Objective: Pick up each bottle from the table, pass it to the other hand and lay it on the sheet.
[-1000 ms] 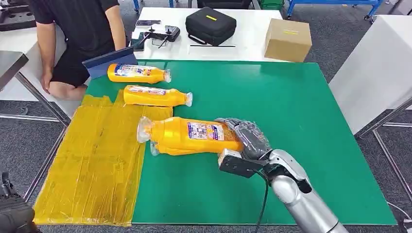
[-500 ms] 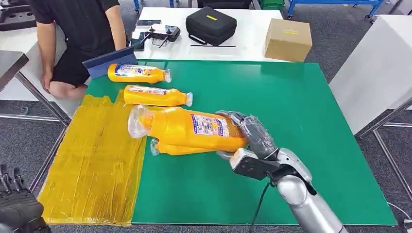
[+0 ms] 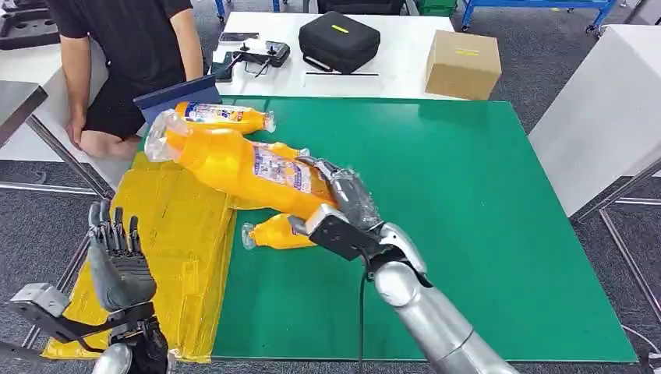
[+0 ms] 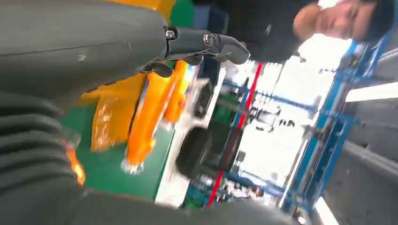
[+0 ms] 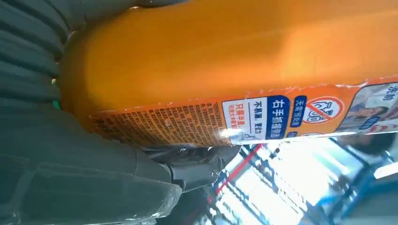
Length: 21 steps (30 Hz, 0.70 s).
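Note:
My right hand (image 3: 343, 204) grips the base end of a large orange bottle (image 3: 234, 162) and holds it in the air, tilted, its clear cap pointing up and to the left above the yellow sheet (image 3: 167, 241). The same bottle (image 5: 244, 70) is close up in the right wrist view, label showing. My left hand (image 3: 115, 261) is raised over the sheet's near part, fingers apart and upright, holding nothing. Three more orange bottles lie on the green table: one (image 3: 222, 115) at the back left, one (image 3: 284, 149) partly hidden behind the lifted bottle, one (image 3: 273, 232) below it.
A person in black sits at the table's back left corner. A blue board (image 3: 175, 97) leans by the far bottle. On the white table behind are a black case (image 3: 337, 39), a cardboard box (image 3: 462, 62) and a controller (image 3: 257, 53). The green mat (image 3: 483, 210) stretches to the right.
My right hand has lifted the bottle up and to the left, tilting its cap end higher. My left hand has moved from the lower left corner to stand above the sheet.

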Available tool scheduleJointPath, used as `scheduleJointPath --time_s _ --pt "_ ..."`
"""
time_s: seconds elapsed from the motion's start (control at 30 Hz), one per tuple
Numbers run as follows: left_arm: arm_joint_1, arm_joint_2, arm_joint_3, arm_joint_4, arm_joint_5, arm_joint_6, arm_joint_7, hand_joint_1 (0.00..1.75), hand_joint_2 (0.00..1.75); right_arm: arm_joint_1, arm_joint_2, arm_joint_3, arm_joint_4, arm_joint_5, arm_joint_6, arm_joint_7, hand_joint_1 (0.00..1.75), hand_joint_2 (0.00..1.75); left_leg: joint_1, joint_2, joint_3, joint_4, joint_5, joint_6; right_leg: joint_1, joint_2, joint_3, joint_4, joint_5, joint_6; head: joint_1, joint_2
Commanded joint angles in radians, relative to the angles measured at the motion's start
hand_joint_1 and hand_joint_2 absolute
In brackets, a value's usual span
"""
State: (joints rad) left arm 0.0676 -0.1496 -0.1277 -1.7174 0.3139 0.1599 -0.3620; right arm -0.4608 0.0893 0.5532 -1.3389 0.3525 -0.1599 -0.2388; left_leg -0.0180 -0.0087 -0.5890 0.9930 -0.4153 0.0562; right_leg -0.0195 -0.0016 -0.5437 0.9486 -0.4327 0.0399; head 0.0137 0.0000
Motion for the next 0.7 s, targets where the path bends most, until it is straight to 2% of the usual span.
scheduleJointPath --time_s 0.03,0.3,0.7 --pt "-0.034 0.099 -0.112 0.065 0.070 0.002 0.014 0.00 1.75 -0.162 0.090 0.137 0.291 -0.020 0.010 0.008 1.73 1.75 0.001 0.006 0.002 -0.001 -0.002 -0.005 0.000 0.005 0.001 0.000 0.000 -0.003 0.000 0.000" --pt "-0.028 0.102 -0.158 0.039 0.108 0.014 0.020 0.00 1.75 -0.256 0.158 0.157 0.480 -0.042 0.031 0.003 1.75 1.75 0.001 0.003 -0.002 0.000 -0.001 -0.004 0.000 0.003 -0.003 0.001 0.000 -0.003 0.000 0.000" --pt "-0.018 0.096 -0.175 0.016 0.124 0.001 0.038 0.00 1.75 -0.257 0.170 0.163 0.484 -0.035 0.019 0.010 1.75 1.75 0.001 0.001 -0.003 0.000 -0.001 -0.004 0.000 0.001 -0.003 0.000 -0.001 -0.002 0.000 0.000"
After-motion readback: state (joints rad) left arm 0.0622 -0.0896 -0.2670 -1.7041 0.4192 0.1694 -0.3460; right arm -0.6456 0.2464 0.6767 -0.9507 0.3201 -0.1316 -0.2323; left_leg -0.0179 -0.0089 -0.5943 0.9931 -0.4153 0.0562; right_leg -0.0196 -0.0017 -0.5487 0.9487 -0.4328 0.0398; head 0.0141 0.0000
